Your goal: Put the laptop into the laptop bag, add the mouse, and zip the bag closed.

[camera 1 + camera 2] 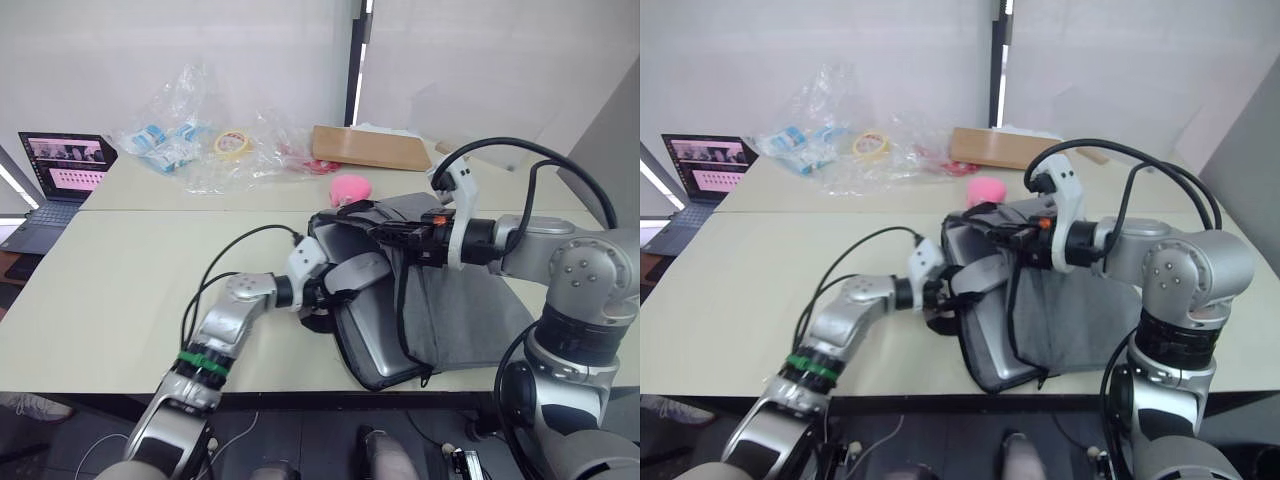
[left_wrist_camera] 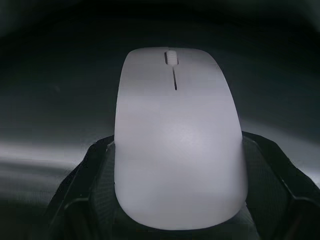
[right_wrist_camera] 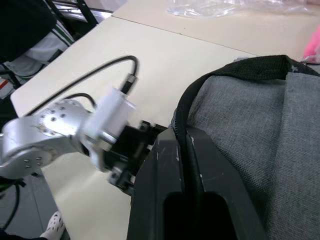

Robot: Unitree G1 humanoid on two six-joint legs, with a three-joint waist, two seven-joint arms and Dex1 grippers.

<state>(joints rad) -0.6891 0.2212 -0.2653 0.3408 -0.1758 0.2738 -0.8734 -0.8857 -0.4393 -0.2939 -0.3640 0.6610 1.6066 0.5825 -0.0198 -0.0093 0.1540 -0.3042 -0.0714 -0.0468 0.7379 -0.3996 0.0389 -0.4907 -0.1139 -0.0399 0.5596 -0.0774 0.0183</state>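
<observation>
- Laptop (image 1: 375,345): we see it inside the laptop bag (image 1: 470,320), at the table's near edge.
- Left gripper (image 2: 175,220): pinches the mouse (image 2: 177,135) inside the bag's mouth; early release could drop it outside.
- Right gripper (image 3: 184,150): clamps the bag's black rim, lifted; a slip could close the mouth on our left gripper.

White mouse (image 2: 177,135), grey laptop bag (image 1: 450,310), silver laptop (image 1: 375,335)

Two cream benches (image 1: 130,290) stood pushed together, a seam running between them. On the near one lay the grey laptop bag (image 1: 460,320), close to the front edge. On the far one sat crumpled clear plastic (image 1: 200,135), a yellow tape roll (image 1: 232,145), a brown cardboard box (image 1: 370,148), a pink plush lump (image 1: 351,188) and a small dark laptop (image 1: 55,180) at its left end.
</observation>
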